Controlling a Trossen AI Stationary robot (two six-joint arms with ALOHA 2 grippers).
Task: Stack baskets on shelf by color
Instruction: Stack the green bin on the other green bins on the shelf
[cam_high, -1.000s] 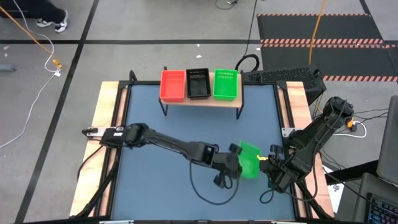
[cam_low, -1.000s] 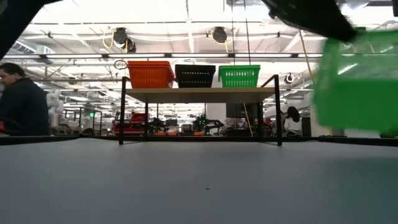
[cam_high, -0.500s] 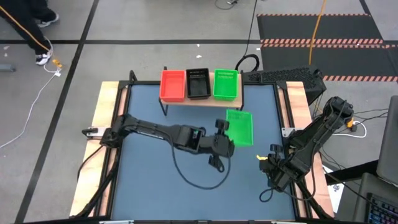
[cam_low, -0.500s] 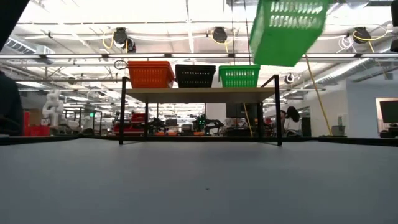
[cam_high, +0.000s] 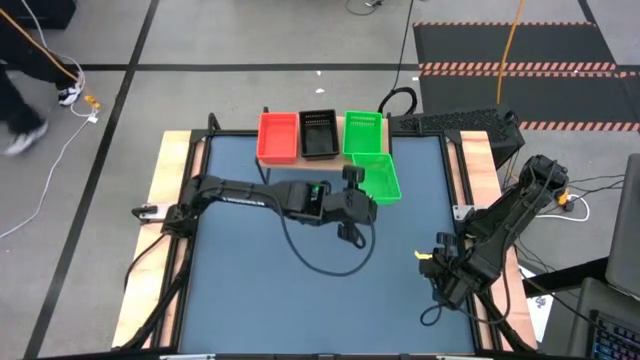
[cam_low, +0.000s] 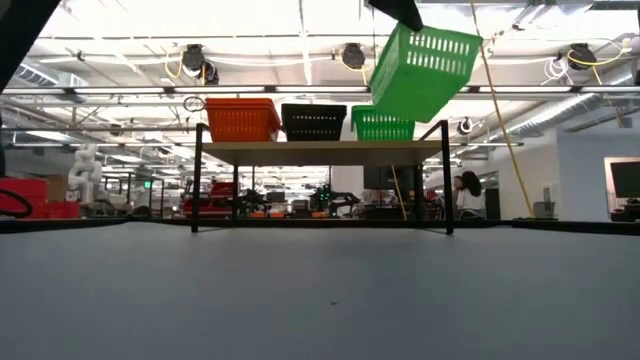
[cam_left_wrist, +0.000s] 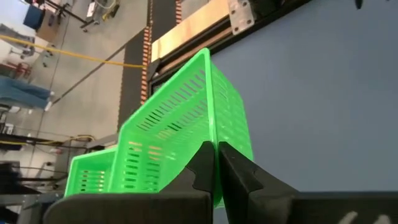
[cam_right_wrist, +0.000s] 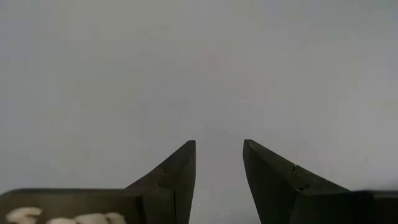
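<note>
The wooden shelf (cam_high: 322, 160) stands at the table's far edge and bears a red basket (cam_high: 278, 137), a black basket (cam_high: 318, 133) and a green basket (cam_high: 363, 130), side by side. My left gripper (cam_high: 356, 187) is shut on another green basket (cam_high: 381, 177), which it holds in the air just near-right of the shelf's green one. The low view shows this held basket (cam_low: 425, 70) tilted, above the level of the shelf's top (cam_low: 320, 150). My right gripper (cam_right_wrist: 219, 158) is open over bare table by the near right edge (cam_high: 447, 270). My left gripper pinches the green basket by one wall at its rim (cam_left_wrist: 211, 140), with the fingers (cam_left_wrist: 200, 163) shut on either side of that thin edge. It comes from the table's left, slanting down. The basket is lifted clear and tilted, its opening upward.
The blue table (cam_high: 250, 270) lies in front of the shelf, and a black cable (cam_high: 320, 280) from the left arm loops over it. Thin black legs (cam_low: 197, 180) hold the shelf up. Wooden side rails (cam_high: 170, 190) border the table.
My left gripper has carried the green basket from the table's near right part up and toward the far edge, to just beside the shelf's green basket. The basket has risen above shelf height and now hangs tilted. The gripper has stayed shut on it.
</note>
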